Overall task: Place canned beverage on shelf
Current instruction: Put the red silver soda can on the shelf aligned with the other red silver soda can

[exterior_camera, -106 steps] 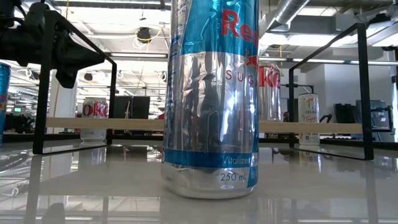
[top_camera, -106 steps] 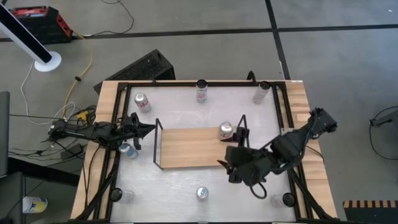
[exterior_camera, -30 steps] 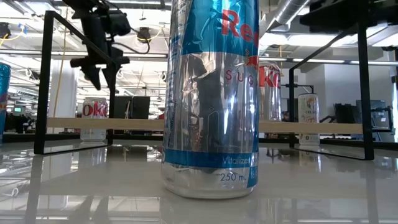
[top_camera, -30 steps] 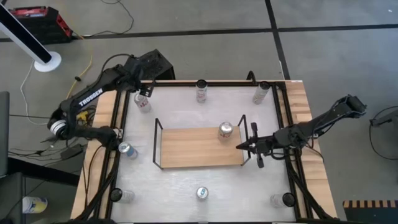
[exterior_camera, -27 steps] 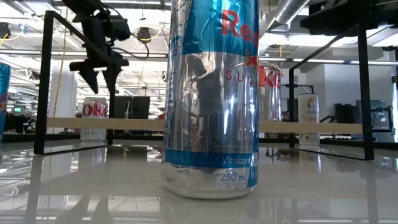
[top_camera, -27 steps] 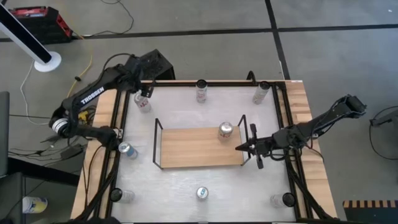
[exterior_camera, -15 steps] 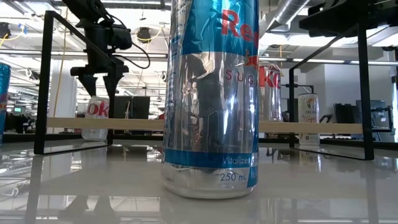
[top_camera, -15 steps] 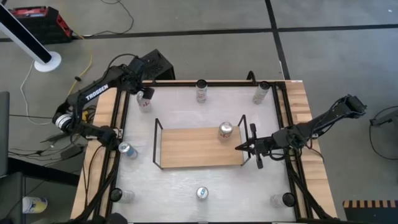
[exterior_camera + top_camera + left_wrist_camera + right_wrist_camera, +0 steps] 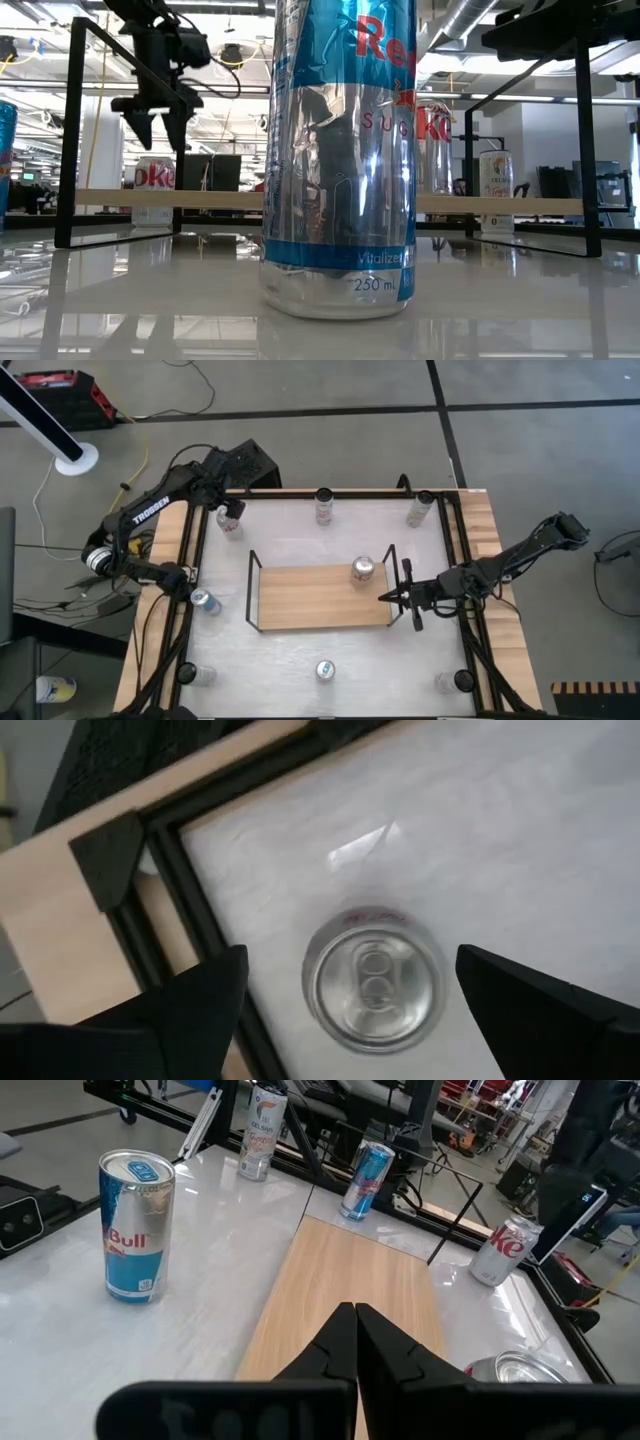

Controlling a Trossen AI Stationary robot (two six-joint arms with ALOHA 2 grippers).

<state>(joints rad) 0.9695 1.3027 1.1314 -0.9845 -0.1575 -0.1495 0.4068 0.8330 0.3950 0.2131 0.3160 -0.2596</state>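
A silver-and-red cola can [image 9: 229, 523] stands upright on its base at the table's far left corner. My left gripper [image 9: 232, 510] hangs open just above it, pointing steeply down. In the left wrist view its fingers [image 9: 205, 995] stand on either side of the can's top [image 9: 373, 982] without touching it. The shelf [image 9: 310, 600], a wooden board with black wire ends, sits mid-table with one can [image 9: 362, 568] standing at its far right corner. My right gripper [image 9: 384, 598] waits shut at the shelf's right end, fingers [image 9: 355, 1325] nearly level over the board.
More cans stand around the table: two at the far edge [image 9: 324, 507] [image 9: 418, 510], a blue one at the left [image 9: 205, 601], a tall blue-silver one [image 9: 324, 671] near the front, and one at each near corner [image 9: 203, 675] [image 9: 447, 680]. A black frame [image 9: 196, 540] borders the table.
My left gripper has opened wider while hovering over the cola can at the far left corner. The right arm has moved lower and sideways, and its gripper has closed.
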